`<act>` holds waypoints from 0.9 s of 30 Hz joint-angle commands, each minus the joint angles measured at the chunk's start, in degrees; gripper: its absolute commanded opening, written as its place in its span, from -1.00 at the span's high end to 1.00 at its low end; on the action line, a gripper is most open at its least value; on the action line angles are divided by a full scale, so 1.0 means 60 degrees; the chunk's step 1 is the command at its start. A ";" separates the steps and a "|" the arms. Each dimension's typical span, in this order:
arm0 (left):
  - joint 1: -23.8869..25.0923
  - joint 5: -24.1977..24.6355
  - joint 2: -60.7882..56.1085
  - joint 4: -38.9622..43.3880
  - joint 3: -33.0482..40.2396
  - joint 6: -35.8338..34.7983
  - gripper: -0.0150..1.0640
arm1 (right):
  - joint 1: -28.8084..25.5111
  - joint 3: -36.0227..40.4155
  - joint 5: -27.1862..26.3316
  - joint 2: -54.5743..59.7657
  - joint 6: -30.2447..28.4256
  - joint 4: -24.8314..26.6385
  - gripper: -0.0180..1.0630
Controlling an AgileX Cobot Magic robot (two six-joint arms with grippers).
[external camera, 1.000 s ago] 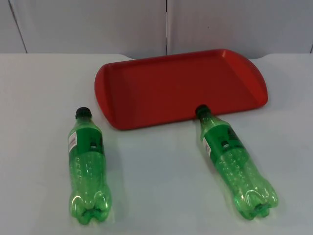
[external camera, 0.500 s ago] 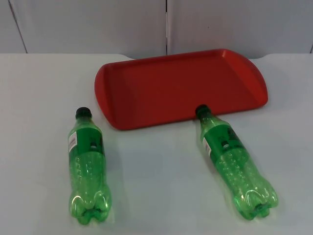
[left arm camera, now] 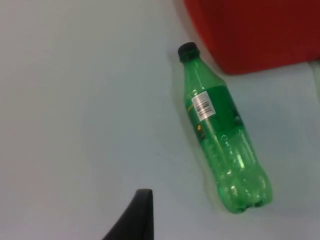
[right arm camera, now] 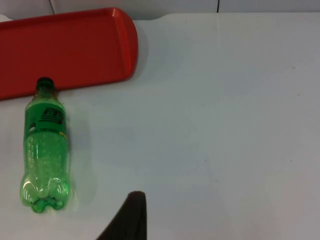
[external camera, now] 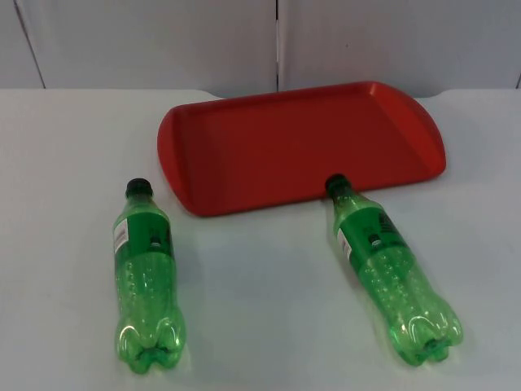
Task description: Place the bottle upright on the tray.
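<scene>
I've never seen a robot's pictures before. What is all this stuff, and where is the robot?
The robot has two arms with pinching grippers, and both wait out of the way. One camera looks down from above. It sees a white table with a red tray and two green bottles lying on their sides: the left bottle and the right bottle, whose cap touches the tray's edge. The other two cameras ride on the robot's wrists. The black shape in each is a fingertip: the left one and the right one. Nothing is held yet.

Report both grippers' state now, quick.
Left gripper: cannot be told; above the table near the left bottle.
Right gripper: cannot be told; above the table near the right bottle.
</scene>
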 commanded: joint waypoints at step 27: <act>-0.0010 -0.0330 0.4928 -0.0933 -0.3148 0.1285 -0.97 | -0.0062 0.0004 -0.0078 -0.0024 -0.0005 0.0017 -0.97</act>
